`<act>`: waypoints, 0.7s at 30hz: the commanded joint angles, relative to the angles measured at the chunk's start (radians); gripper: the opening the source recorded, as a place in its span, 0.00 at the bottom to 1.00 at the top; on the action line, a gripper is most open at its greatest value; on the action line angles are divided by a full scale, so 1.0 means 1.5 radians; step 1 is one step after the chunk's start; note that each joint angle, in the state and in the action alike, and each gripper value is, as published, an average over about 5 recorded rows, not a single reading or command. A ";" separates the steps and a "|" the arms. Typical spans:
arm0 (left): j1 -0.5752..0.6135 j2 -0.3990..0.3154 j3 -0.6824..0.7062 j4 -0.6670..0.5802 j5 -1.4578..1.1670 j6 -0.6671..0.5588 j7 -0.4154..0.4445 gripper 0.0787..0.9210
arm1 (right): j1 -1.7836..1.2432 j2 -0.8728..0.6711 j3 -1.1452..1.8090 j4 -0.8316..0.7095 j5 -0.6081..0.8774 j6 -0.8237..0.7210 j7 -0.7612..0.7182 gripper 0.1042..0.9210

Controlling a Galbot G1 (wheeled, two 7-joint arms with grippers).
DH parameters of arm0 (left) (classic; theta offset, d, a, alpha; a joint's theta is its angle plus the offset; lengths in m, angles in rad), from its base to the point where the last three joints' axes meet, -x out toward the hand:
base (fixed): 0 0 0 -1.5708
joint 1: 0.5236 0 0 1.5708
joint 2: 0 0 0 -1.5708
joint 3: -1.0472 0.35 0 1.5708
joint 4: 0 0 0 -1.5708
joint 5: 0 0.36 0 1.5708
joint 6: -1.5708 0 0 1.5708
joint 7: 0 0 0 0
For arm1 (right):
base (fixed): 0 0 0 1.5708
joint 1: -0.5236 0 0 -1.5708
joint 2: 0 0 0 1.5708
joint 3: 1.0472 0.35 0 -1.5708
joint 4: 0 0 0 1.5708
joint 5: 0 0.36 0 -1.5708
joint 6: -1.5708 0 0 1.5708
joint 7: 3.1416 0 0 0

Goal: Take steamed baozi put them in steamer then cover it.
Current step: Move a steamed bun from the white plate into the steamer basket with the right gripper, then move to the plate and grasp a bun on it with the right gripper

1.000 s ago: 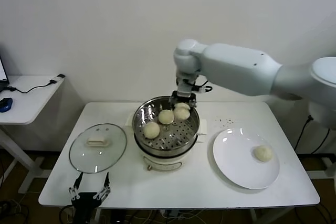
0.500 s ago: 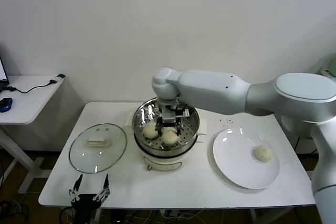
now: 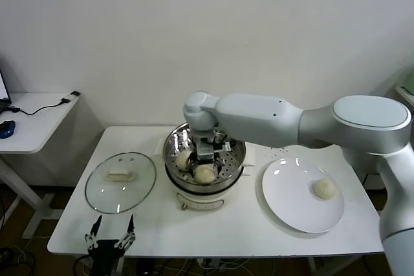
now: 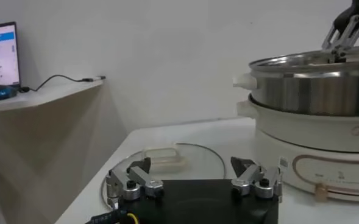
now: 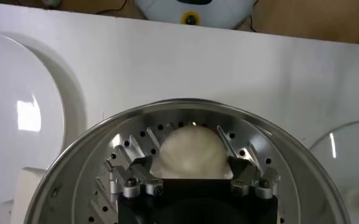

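Note:
The steamer (image 3: pixel 168 152) stands mid-table. My right gripper (image 3: pixel 204 152) is down inside it, open, with its fingers either side of a baozi (image 5: pixel 190 149) that rests on the perforated floor. In the head view that baozi (image 3: pixel 204 173) lies at the pot's front, and a second baozi (image 3: pixel 183 158) lies to its left. Any third one in the pot is hidden by the arm. One baozi (image 3: pixel 324 189) sits on the white plate (image 3: pixel 288 195). The glass cover (image 3: pixel 120 182) lies flat left of the steamer. My left gripper (image 3: pixel 111 232) is open and parked at the table's front edge.
A side table with a cable and a blue mouse (image 3: pixel 6 128) stands at the far left. The wall runs close behind the table. In the left wrist view the cover (image 4: pixel 162 156) lies just beyond my left gripper (image 4: pixel 191 167), with the steamer (image 4: pixel 307 91) beside it.
My right gripper has moved from the steamer's back right rim down to its middle. A baozi now lies at the pot's front between the fingers. The left arm has not moved.

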 commanded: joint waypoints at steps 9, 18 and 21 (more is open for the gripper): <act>0.006 0.003 -0.002 -0.007 -0.001 -0.002 -0.001 0.88 | 0.136 -0.165 -0.029 0.032 0.117 -0.169 0.115 0.88; 0.006 0.002 0.004 -0.014 0.002 -0.003 0.000 0.88 | 0.216 -0.382 -0.156 0.107 0.444 -0.573 0.197 0.88; 0.006 0.002 0.005 -0.016 0.004 -0.002 0.000 0.88 | 0.174 -0.448 -0.131 0.109 0.449 -0.607 0.184 0.88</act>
